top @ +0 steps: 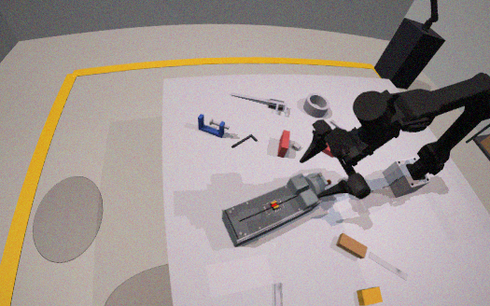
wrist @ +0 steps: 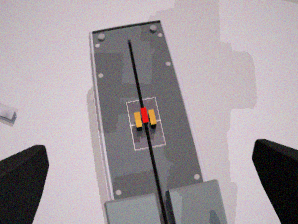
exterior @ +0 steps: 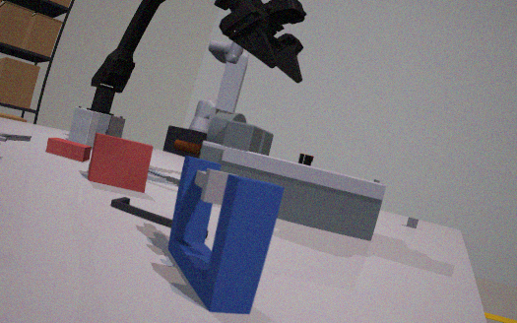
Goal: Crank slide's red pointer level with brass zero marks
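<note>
The grey machine (top: pixel 248 225) (exterior: pixel 326 207) (wrist: pixel 115 90) has a long slotted deck. Its red pointer (top: pixel 274 205) (wrist: pixel 144 115) stands between two brass marks, the left mark (wrist: pixel 138 120) and the right mark (wrist: pixel 152 118). In the wrist view the pointer's far end shows slightly beyond the marks' far ends; from this slant I cannot tell if it is exactly level. The orange-brown crank handle (top: pixel 329 182) (exterior: pixel 187 147) is free, at the machine's housing end. My gripper (top: pixel 310 179) (exterior: pixel 287 74) (wrist: pixel 153 155) is open and empty, raised above the machine, clear of the handle.
A blue clamp (top: pixel 211 131) (exterior: pixel 247 246), a black hex key (top: pixel 245 141) (exterior: pixel 144 212), a red block (top: pixel 284 144) (exterior: pixel 120 162), a caliper (top: pixel 276 106) and a grey ring (top: pixel 316 108) lie on one side. A brown block (top: pixel 352 245) and a yellow block (top: pixel 370 296) lie on the other.
</note>
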`<state>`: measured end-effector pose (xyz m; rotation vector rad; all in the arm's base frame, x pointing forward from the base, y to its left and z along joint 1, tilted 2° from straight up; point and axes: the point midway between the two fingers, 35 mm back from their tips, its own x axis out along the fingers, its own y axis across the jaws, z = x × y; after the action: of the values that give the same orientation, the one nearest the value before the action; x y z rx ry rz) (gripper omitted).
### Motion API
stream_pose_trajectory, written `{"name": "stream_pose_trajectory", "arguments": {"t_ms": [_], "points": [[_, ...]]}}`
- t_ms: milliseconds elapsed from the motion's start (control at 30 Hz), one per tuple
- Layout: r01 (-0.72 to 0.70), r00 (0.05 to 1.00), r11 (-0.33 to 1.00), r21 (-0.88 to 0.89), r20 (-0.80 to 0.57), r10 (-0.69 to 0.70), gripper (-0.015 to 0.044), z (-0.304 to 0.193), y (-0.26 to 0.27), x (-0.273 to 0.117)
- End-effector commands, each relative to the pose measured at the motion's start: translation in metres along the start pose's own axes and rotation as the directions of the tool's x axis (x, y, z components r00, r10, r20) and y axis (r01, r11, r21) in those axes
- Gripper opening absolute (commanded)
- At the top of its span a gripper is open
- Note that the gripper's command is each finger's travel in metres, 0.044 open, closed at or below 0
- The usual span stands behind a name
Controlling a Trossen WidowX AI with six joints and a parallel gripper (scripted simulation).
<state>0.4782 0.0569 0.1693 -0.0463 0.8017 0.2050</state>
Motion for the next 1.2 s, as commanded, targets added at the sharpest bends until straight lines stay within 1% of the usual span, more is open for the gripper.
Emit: {"name": "stream_pose_trajectory", "arguments": {"t_ms": [0, 200, 267, 933, 1167], "points": [[0.013, 1.0, 1.0, 0.021, -0.011, -0.013, 0.044, 0.005, 0.005, 0.01], [0.013, 1.0, 1.0, 0.021, -0.012, -0.013, 0.044, -0.023, 0.003, 0.043], [0.013, 1.0, 1.0, 0.021, -0.012, -0.013, 0.044, -0.027, 0.002, 0.047], [0.013, 1.0, 1.0, 0.021, -0.012, -0.013, 0.044, -0.026, 0.003, 0.046], [0.008, 1.0, 1.0, 0.015, -0.011, -0.008, 0.044, 0.005, 0.005, 0.01]]}}
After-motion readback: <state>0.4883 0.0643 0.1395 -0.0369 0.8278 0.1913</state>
